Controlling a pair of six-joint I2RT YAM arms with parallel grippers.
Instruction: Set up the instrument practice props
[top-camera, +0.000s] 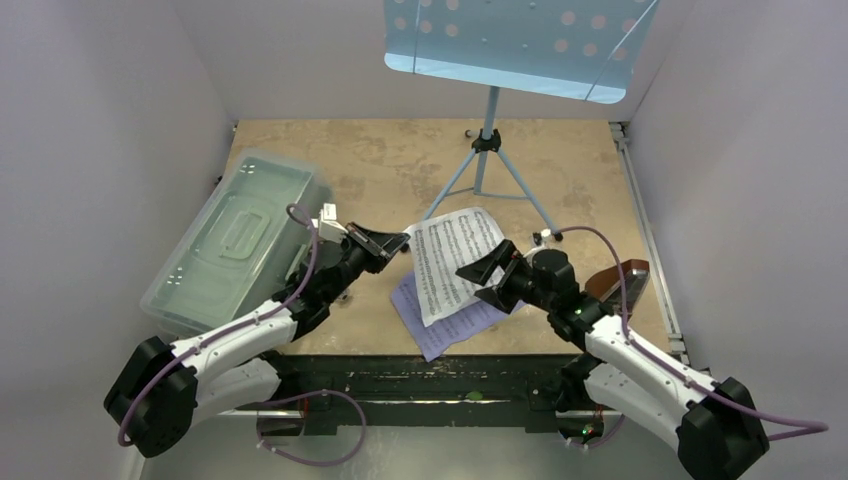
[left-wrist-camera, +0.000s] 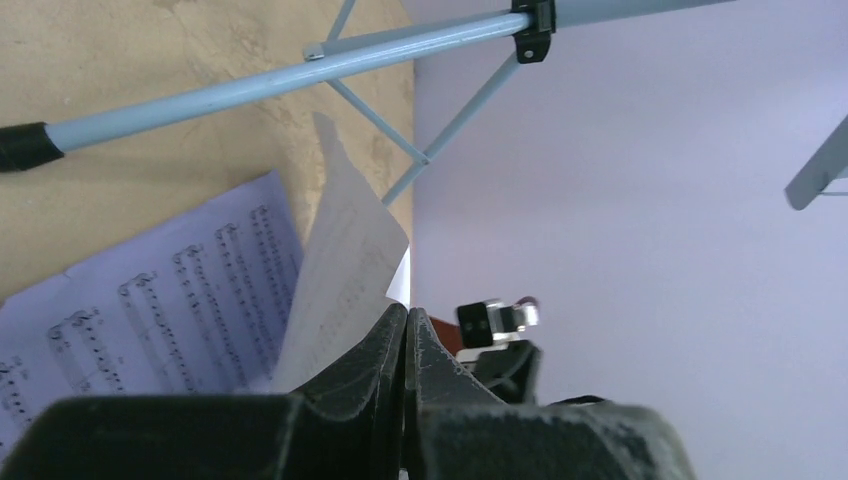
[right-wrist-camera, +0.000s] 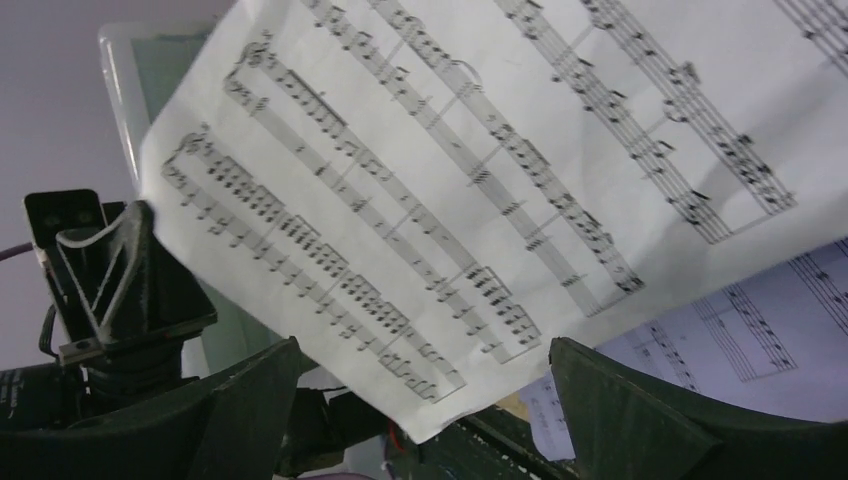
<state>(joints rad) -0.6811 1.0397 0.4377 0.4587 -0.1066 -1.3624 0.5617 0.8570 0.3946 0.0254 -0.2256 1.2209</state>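
Note:
The light-blue music stand (top-camera: 489, 150) stands at the back, its perforated desk (top-camera: 520, 45) at the top edge. A white sheet-music page (top-camera: 455, 258) is lifted off a lilac page (top-camera: 440, 325) that lies flat on the table. My left gripper (top-camera: 392, 243) is shut on the white page's left edge; in the left wrist view the page (left-wrist-camera: 345, 260) curls up from the closed gripper (left-wrist-camera: 408, 312). My right gripper (top-camera: 488, 281) is open, and the white page's (right-wrist-camera: 500, 150) near edge hangs between its fingers (right-wrist-camera: 250, 400). The brown metronome (top-camera: 618, 282) stands behind the right arm, partly hidden.
A large clear lidded box (top-camera: 235, 240) lies at the left, just behind the left arm. The stand's tripod legs (left-wrist-camera: 250, 85) spread over the table behind the pages. Lilac walls close in both sides and the back.

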